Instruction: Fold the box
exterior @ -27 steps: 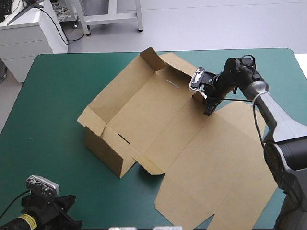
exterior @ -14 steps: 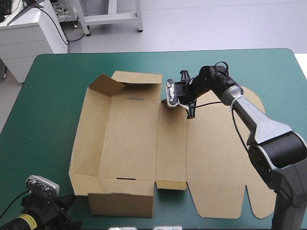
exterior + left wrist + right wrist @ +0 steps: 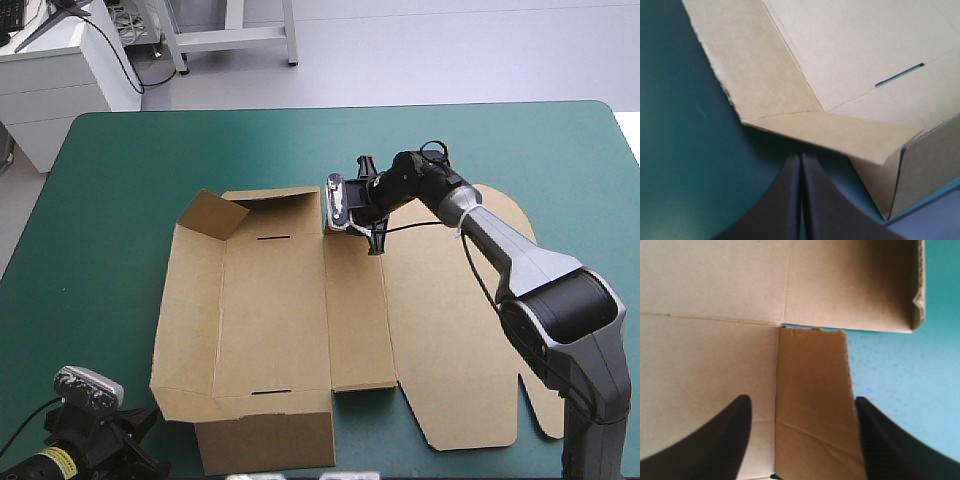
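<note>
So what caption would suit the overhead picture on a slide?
Right end effector, open, at the far edge of a partly raised brown box on the teal-green table.

Both wrist views crop the brown cardboard box (image 3: 275, 320), showing only one corner each. In the high view the right arm (image 3: 530, 270) hides the near outer corner of the box's flat lid (image 3: 440, 330). The black-finned right gripper (image 3: 801, 399) straddles a flap (image 3: 810, 410) at the box's far wall; whether either fin touches it cannot be told. The black-finned left gripper (image 3: 801, 157), by the box's near corner, is cropped by the high view's edge.
</note>
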Controlling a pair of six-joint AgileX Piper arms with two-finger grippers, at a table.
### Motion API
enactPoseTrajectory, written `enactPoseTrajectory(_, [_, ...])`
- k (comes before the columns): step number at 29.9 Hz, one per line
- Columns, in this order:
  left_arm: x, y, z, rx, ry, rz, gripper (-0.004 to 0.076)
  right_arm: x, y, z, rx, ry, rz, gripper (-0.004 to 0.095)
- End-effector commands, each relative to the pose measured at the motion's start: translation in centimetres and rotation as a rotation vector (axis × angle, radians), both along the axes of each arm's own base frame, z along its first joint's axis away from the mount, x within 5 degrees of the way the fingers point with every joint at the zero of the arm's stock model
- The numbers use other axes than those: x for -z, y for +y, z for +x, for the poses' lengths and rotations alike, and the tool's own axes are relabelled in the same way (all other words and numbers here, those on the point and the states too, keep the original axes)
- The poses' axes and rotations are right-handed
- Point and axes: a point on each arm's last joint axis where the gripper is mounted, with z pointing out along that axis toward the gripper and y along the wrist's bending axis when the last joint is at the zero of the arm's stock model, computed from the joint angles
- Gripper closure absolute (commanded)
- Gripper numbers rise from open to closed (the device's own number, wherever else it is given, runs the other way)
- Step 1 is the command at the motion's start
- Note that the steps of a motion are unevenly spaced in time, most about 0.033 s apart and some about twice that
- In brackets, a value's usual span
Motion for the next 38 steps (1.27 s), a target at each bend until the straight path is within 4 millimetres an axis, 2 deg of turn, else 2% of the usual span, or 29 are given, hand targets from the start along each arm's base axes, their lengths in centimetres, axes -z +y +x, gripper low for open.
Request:
enactPoseTrajectory(1, [-1.0, -0.2, 0.4, -0.002, -0.058, -0.034, 0.0733, -4.2, -0.2, -0.2, 0.087, -0.079, 0.113, 0.0191])
enactPoseTrajectory(9, [-1.0, -0.2, 0.4, -0.002, -0.058, -0.034, 0.0733, -7.8, -1.1, -1.9, 0.274, -0.012, 0.236, 0.0285])
enactPoseTrajectory(15, [-1.0, -0.2, 0.4, -0.002, -0.058, -0.034, 0.0733, -12.5, -2.5, -4.7, 0.377, -0.002, 0.341, 0.0417])
enactPoseTrajectory(19, [-1.0, -0.2, 0.4, -0.002, -0.058, -0.034, 0.0733, -14.6, -3.9, -6.9, 0.463, 0.037, 0.342, 0.0550])
enactPoseTrajectory(25, [-1.4, -0.2, 0.3, -0.003, -0.073, -0.036, 0.0733, -15.1, -5.9, -9.0, 0.753, 0.207, 0.310, 0.0812])
enactPoseTrajectory(28, [-2.0, -0.1, 0.3, -0.002, -0.094, -0.036, 0.0733, -14.9, -6.6, -9.7, 0.810, 0.271, 0.277, 0.0925])
enactPoseTrajectory(32, [-2.8, 0.0, 0.1, -0.001, -0.118, -0.043, 0.0733, -14.8, -7.8, -10.0, 0.887, 0.325, 0.268, 0.0925])
enactPoseTrajectory(38, [-4.3, 0.0, 0.1, -0.007, -0.193, -0.069, 0.0733, -14.4, -10.8, -10.7, 1.011, 0.350, 0.292, 0.0925])
